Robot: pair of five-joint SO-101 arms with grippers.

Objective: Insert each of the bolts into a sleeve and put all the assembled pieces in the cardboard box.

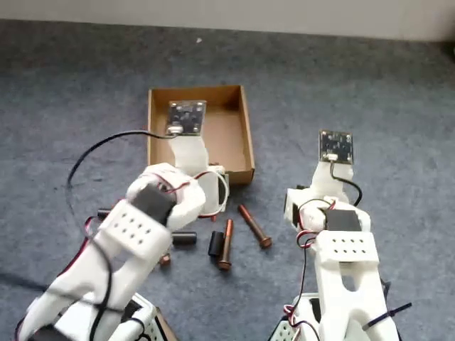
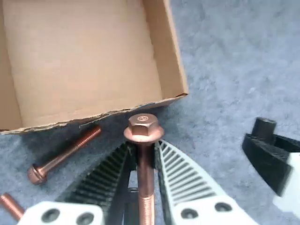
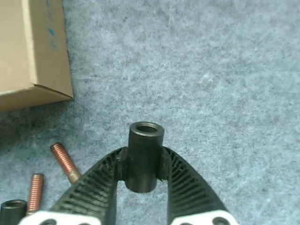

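1. Box: open-topped cardboard, standing on grey carpet ahead of the left arm. The near wall has a ragged top edge. Its brown floor shows in the left wrist view.
2. Left gripper: clamped on a bolt. The shank lies between the ribbed fingers and the hex head sticks out past the tips. The head is just short of the box's near wall, close to its near-right corner.
3. Right gripper: clamped on a sleeve. The open bore faces out beyond the tips. It sits over carpet, to the side of the box corner and apart from it.
4. Loose bolts: two lie on the carpet between the arms, just before the box's near-right corner, with their heads toward the arm bases. The second lies beside the first, apart from it.
5. Loose sleeves: one lies just beside the second bolt. Another lies at the edge of the left arm.
6. Room: a broad stretch of carpet runs to the right of the box and beyond the right gripper. The loose parts sit in the gap between the arms.
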